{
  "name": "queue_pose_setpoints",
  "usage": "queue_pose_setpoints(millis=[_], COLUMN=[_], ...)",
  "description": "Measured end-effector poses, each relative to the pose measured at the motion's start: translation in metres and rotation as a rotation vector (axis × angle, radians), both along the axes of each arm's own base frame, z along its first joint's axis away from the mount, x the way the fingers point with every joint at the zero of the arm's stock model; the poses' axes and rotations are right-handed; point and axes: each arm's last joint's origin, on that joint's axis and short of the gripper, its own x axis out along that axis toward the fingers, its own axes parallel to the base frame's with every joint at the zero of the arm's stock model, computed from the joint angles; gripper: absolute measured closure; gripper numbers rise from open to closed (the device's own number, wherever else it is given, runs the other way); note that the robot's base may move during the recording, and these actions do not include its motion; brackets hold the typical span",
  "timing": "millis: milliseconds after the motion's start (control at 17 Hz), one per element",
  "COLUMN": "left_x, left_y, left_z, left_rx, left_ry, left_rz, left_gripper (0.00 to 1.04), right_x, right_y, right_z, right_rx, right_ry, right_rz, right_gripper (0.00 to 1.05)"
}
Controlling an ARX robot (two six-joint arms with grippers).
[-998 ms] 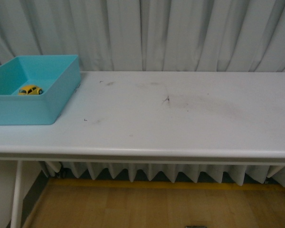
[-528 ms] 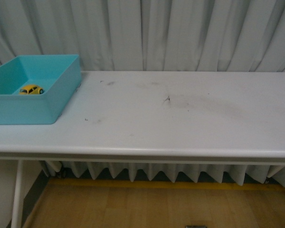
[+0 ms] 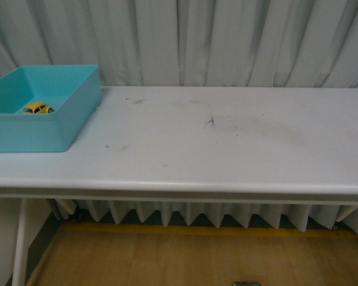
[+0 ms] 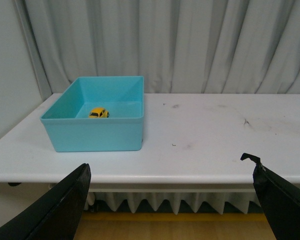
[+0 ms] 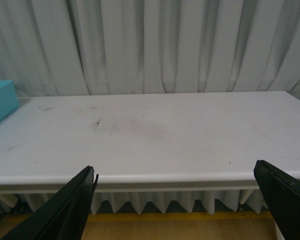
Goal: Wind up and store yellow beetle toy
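A long white surface, faintly scuffed with dark smudges, carries one open rectangular turquoise plastic bin at its far left end.

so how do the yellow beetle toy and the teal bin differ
The yellow beetle toy is bright yellow and rounded; the teal bin is turquoise and boxy with straight walls. The toy is far smaller, taking up only a small patch of the bin's floor. The toy sits inside the bin; the bin rests on the white table.

Small yellow beetle toy, upright on its wheels; inside the turquoise bin
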Motion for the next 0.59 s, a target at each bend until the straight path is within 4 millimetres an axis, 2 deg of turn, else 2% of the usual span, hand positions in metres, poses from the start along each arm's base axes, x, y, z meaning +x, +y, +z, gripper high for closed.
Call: queue_pose_setpoints(millis=[587], left_x=[0.0], left_y=[0.0], left_z=[-0.0003], left_rx=[-0.001], left_ry=[0.003], left_rz=[0.0], left_gripper=[0.07], right_x=[0.0], right_y=[0.0], right_z=[-0.0001], right_rx=[0.0], right_ry=[0.001], right_rz=[0.0], right_gripper=[0.06])
